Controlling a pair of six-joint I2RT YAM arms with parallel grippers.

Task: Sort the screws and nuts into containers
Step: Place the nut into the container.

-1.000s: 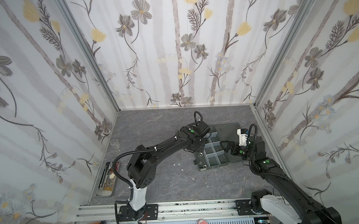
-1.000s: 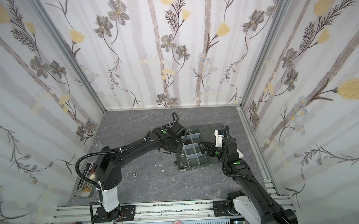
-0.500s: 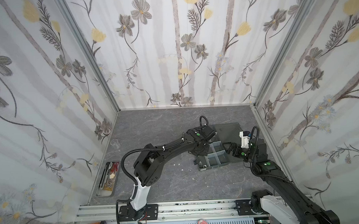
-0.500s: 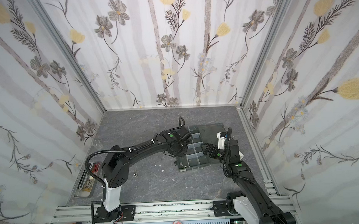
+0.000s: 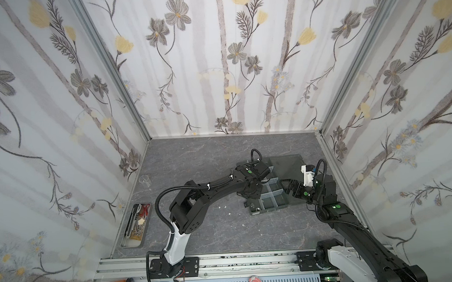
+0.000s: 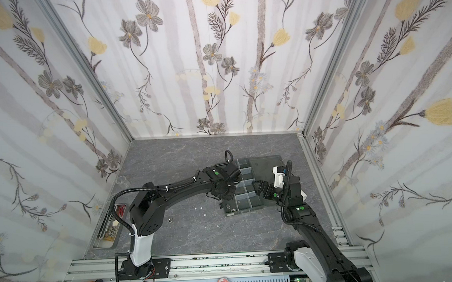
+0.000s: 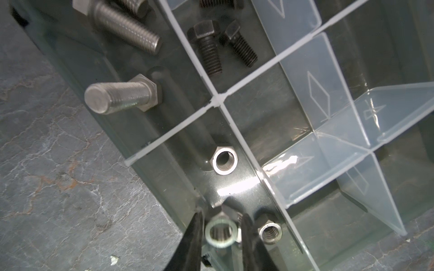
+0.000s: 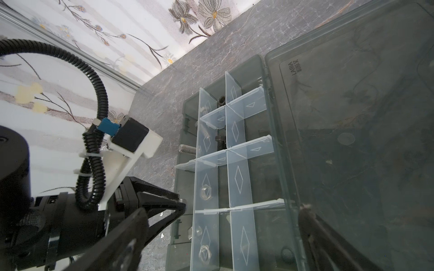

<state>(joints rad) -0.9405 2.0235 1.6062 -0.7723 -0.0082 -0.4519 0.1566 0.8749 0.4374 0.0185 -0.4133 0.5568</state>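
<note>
The left tool hangs over an edge compartment of the open box on the table, its fingers just either side of a silver nut; whether they pinch it I cannot tell. Two more nuts lie in that compartment, three silver screws in the next. The right tool stands wide apart and empty at the box's other side.

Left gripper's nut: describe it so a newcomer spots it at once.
Start at the dark grey organizer box, then the compartment under the left gripper. Of three silver nuts there in the left wrist view, it is the blurred one between the black fingertips; its two neighbours lie flat on the compartment floor.
</note>
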